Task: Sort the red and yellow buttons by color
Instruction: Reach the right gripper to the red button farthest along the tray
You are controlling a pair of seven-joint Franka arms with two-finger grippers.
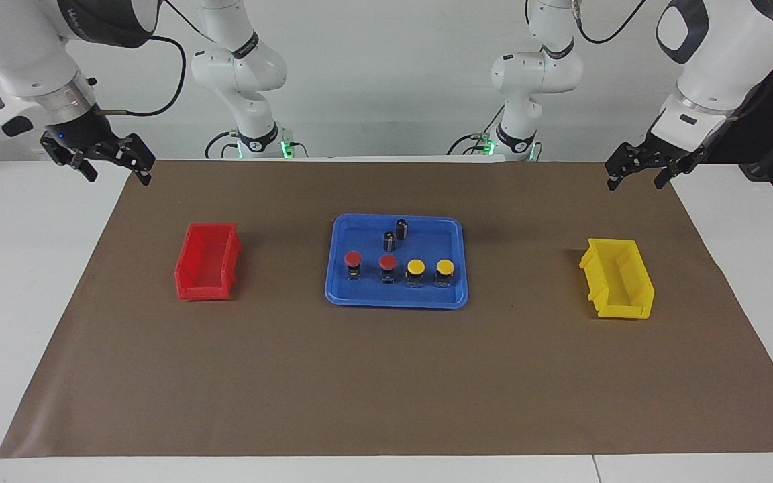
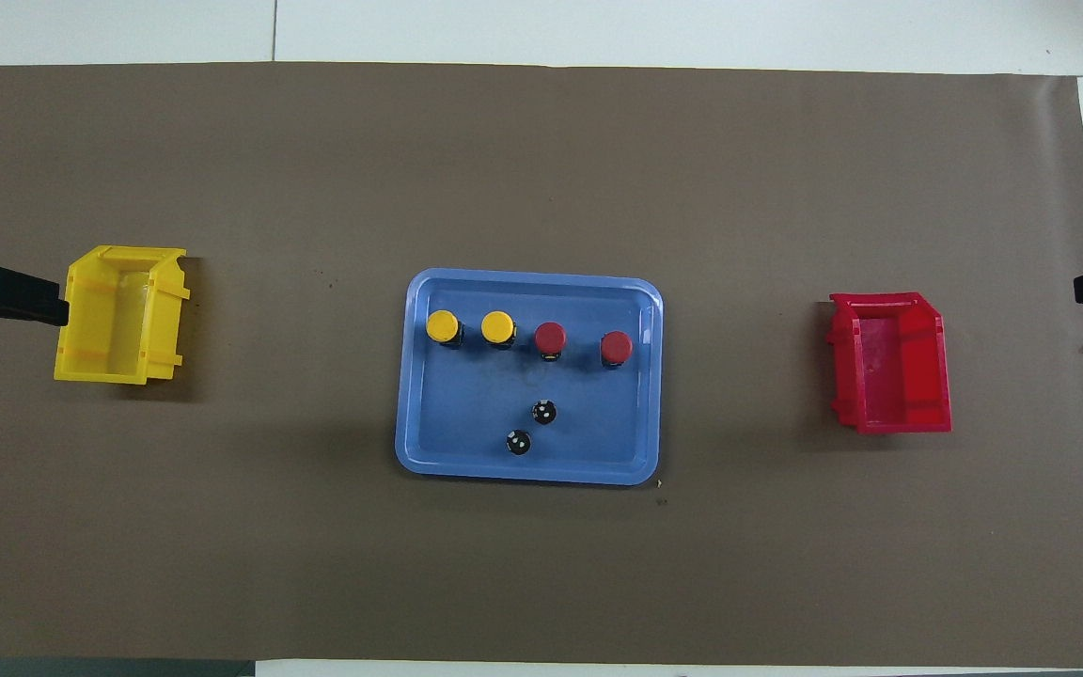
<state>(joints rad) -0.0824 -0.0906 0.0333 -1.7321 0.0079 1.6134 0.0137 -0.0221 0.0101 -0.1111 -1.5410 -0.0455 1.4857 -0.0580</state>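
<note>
All four buttons sit untouched in the blue tray (image 1: 396, 298): red buttons (image 1: 353, 259) toward the red bin (image 1: 207, 261), yellow buttons (image 1: 416, 267) toward the yellow bin (image 1: 618, 278). Our left hand (image 1: 641, 171) and right hand (image 1: 110, 161) hang wide, empty. We should grip each body squarely, below the cap.

A robotics lab: white arms (image 1: 242, 74) bolted at a white table (image 1: 24, 268) under brown paper (image 1: 386, 389)
</note>
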